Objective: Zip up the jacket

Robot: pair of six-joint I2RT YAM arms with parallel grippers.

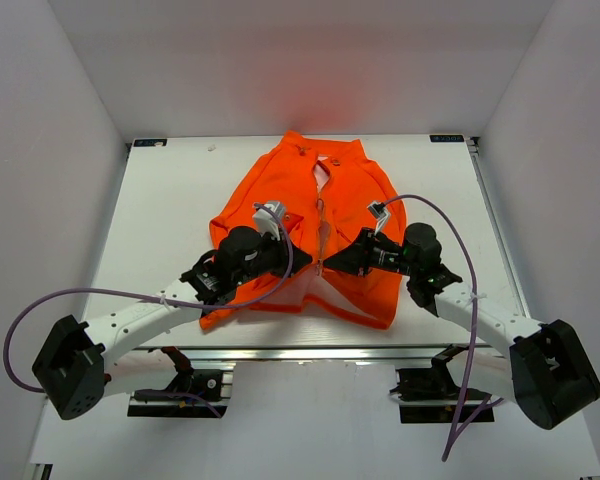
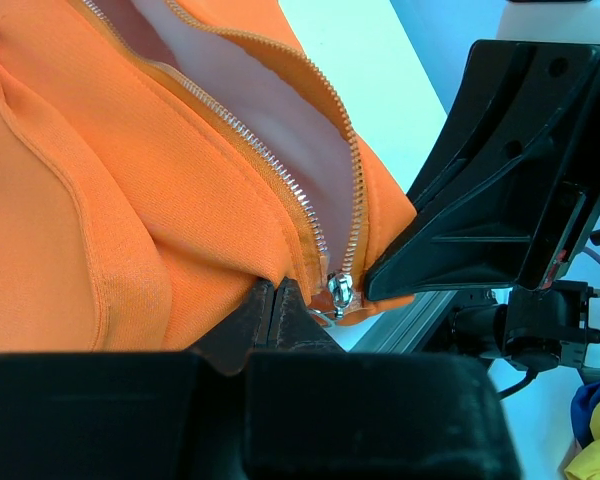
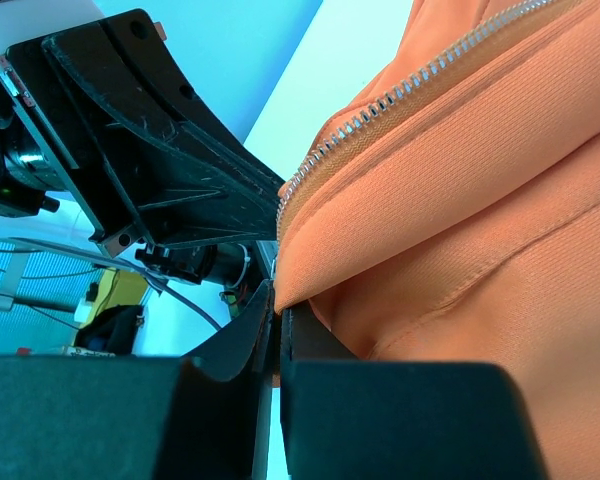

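Observation:
The bright orange jacket (image 1: 350,215) lies on the white table, collar far and near hem held up above it, its centre zipper apart with pale lining showing. In the left wrist view the silver zipper slider (image 2: 340,292) sits at the hem's bottom corner. My left gripper (image 2: 273,292) is shut on the jacket's hem fabric just left of that slider. My right gripper (image 3: 278,302) is shut on the hem edge of the other front panel, below its zipper teeth (image 3: 400,95). From above, the left gripper (image 1: 302,258) and the right gripper (image 1: 335,266) nearly meet at the zipper's bottom.
White walls enclose the table (image 1: 170,220) on three sides. An aluminium rail (image 1: 310,352) runs along the near edge. Purple cables (image 1: 450,225) loop from both arms. Yellow and blue cloth (image 2: 595,440) lies beyond the table edge.

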